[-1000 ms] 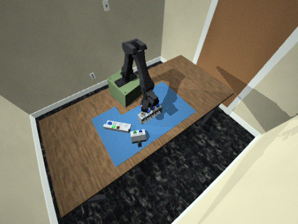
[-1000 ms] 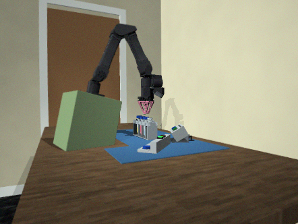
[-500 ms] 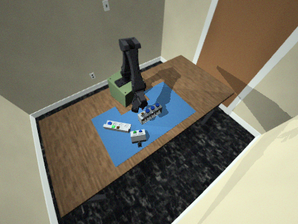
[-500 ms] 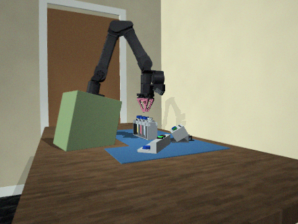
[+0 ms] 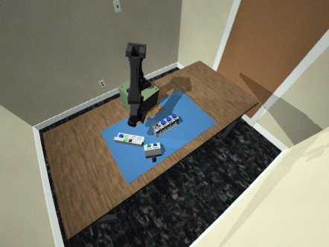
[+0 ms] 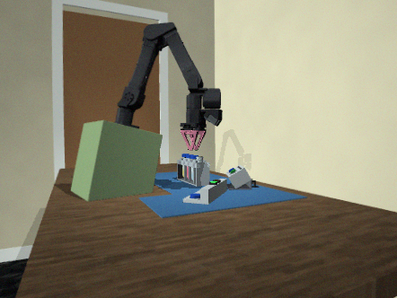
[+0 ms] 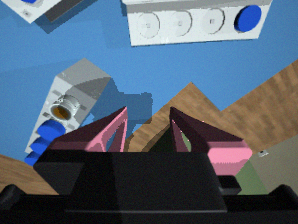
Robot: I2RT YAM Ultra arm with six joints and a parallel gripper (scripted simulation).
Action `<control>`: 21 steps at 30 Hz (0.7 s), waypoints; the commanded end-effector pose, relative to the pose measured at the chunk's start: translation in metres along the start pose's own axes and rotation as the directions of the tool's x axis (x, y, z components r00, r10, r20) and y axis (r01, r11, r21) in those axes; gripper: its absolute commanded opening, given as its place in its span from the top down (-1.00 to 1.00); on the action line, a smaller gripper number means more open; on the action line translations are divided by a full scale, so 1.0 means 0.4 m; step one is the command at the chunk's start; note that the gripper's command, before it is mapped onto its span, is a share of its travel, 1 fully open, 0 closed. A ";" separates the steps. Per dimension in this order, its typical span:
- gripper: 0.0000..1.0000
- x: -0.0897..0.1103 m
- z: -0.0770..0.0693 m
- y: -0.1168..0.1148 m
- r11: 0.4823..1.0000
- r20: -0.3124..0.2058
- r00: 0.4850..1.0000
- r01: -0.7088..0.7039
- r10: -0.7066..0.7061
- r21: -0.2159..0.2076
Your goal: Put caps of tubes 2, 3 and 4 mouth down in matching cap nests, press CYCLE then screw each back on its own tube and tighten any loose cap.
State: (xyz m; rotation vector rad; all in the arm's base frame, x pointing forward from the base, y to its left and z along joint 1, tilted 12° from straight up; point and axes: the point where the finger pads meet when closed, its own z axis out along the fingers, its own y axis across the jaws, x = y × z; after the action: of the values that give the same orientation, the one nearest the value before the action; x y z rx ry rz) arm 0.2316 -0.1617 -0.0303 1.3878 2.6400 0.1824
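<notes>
The decapping station (image 5: 166, 124) stands on the blue mat. In the wrist view the station (image 7: 65, 115) has one uncapped end tube with orange inside (image 7: 63, 109), and blue caps (image 7: 49, 132) on the tubes beside it. The cap tray (image 7: 197, 20) holds one blue cap (image 7: 248, 18) in an end nest, and its other three nests are empty. The tray also shows in the top view (image 5: 129, 138). My gripper (image 7: 148, 111) hangs in the air beside the station, over the mat's edge. Its pink fingers (image 6: 193, 144) stand partly apart with nothing between them.
The key console (image 5: 152, 149) with a green and a blue key sits on the mat in front of the tray. A green spot (image 5: 126, 140) shows on the tray's console. The green base box (image 6: 114, 159) stands behind the mat on the wooden table.
</notes>
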 end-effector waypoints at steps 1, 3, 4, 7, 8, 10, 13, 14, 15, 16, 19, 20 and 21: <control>0.06 -0.046 -0.014 -0.047 0.998 0.030 0.997 0.066 -0.066 -0.008; 0.06 -0.064 -0.014 -0.085 0.998 0.030 0.997 0.066 -0.066 -0.008; 0.06 -0.073 -0.015 -0.104 0.998 0.030 0.997 0.066 -0.066 -0.007; 0.06 -0.100 -0.015 -0.161 0.998 0.031 0.997 0.066 -0.066 -0.006; 0.06 -0.109 -0.015 -0.180 0.998 0.031 0.997 0.066 -0.066 -0.006; 0.06 -0.109 -0.015 -0.180 0.998 0.031 0.997 0.066 -0.066 -0.006; 0.06 -0.135 -0.016 -0.237 0.998 0.031 0.997 0.066 -0.066 -0.005; 0.06 -0.144 -0.016 -0.256 0.998 0.031 0.997 0.066 -0.066 -0.005; 0.06 -0.153 -0.016 -0.275 0.998 0.031 0.997 0.066 -0.066 -0.005; 0.06 -0.162 -0.016 -0.294 0.998 0.031 0.997 0.066 -0.066 -0.005; 0.06 -0.189 -0.017 -0.351 0.998 0.031 0.997 0.066 -0.066 -0.004; 0.06 -0.198 -0.017 -0.370 0.998 0.031 0.997 0.066 -0.066 -0.004; 0.06 -0.207 -0.017 -0.389 0.998 0.031 0.997 0.066 -0.066 -0.004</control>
State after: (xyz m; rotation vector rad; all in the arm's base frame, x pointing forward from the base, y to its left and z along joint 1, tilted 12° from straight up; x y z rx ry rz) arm 0.1581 -0.3008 -0.0515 1.3610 2.6349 0.1792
